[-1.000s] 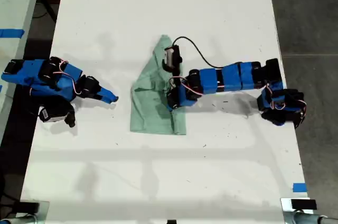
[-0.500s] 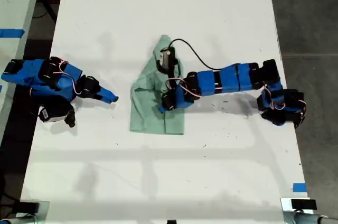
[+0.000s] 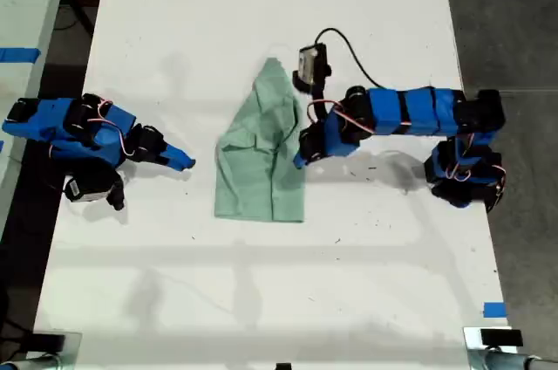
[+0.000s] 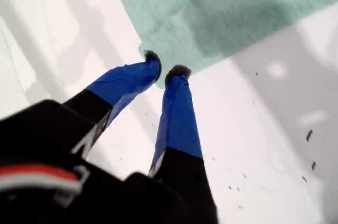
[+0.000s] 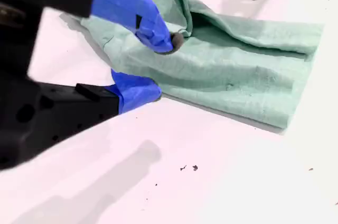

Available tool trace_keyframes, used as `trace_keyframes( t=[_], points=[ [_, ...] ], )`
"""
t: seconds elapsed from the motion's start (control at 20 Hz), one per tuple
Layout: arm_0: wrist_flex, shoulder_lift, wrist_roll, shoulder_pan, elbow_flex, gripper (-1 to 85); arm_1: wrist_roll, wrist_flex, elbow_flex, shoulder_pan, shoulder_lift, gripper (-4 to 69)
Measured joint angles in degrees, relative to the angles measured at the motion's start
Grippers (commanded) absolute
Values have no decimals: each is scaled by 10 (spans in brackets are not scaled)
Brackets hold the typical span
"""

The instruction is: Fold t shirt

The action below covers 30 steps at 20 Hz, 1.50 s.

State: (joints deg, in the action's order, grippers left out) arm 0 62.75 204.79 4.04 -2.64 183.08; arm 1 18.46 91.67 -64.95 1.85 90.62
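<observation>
The white table carries everything. The t shirt is laid partly folded near the table's middle, about level with both arms, its tapered point aimed at the far edge in the exterior view.

My first gripper is seen at the shirt's edge on the exterior view's right, fingers nearly together with nothing between them. My second gripper is parked well apart from the shirt toward the exterior view's left edge, fingers spread and empty.

The fabric is judged light, soft and floppy, and likely to sag and bunch. It is best pinched at a hem or corner and dragged low.
</observation>
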Motion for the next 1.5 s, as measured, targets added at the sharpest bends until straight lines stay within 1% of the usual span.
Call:
trace_keyframes(
  t=[0.05, 0.15, 0.2, 0.3, 0.4, 0.55, 0.6, 0.65, 0.7, 0.75, 0.85, 1.0, 1.2, 1.35, 1.5],
  points=[
    [0, 0, 0, 0, 0, 112, -11, 14, -46, 4, 50, 49],
    [0, 0, 0, 0, 0, 112, -34, 15, -159, 14, 177, 42],
    [0, 0, 0, 0, 0, 112, -45, 5, -231, 21, 252, 38],
    [0, 0, 0, 0, 0, 112, -61, -33, -380, 33, 408, 42],
    [0, 0, 0, 0, 0, 112, -80, -87, -550, 38, 556, 46],
    [0, 0, 0, 0, 0, 112, -104, -171, -818, 40, 747, 19],
    [0, 1, 0, 0, 0, 112, -110, -176, -902, 40, 831, 10],
    [0, 1, 0, 0, 0, 112, -116, -156, -976, 40, 931, 11],
    [0, 1, 0, 0, 1, 112, -121, -119, -1016, 40, 1016, 11],
    [0, 1, 0, 0, 1, 112, -121, -94, -1027, 42, 1069, 12],
    [0, 1, 0, 0, 1, 112, -112, -80, -1066, 44, 1088, 16],
    [0, 1, 0, 0, 1, 112, -40, -84, -1081, 63, 1096, 29],
    [0, 1, 0, 0, 1, 112, 11, -90, -1083, 72, 1097, 44],
    [0, 1, 0, 0, 1, 112, 17, -102, -1085, 72, 1097, 66],
    [0, 1, 0, 0, 1, 112, 22, -104, -1086, 53, 1097, 76]
  ],
)
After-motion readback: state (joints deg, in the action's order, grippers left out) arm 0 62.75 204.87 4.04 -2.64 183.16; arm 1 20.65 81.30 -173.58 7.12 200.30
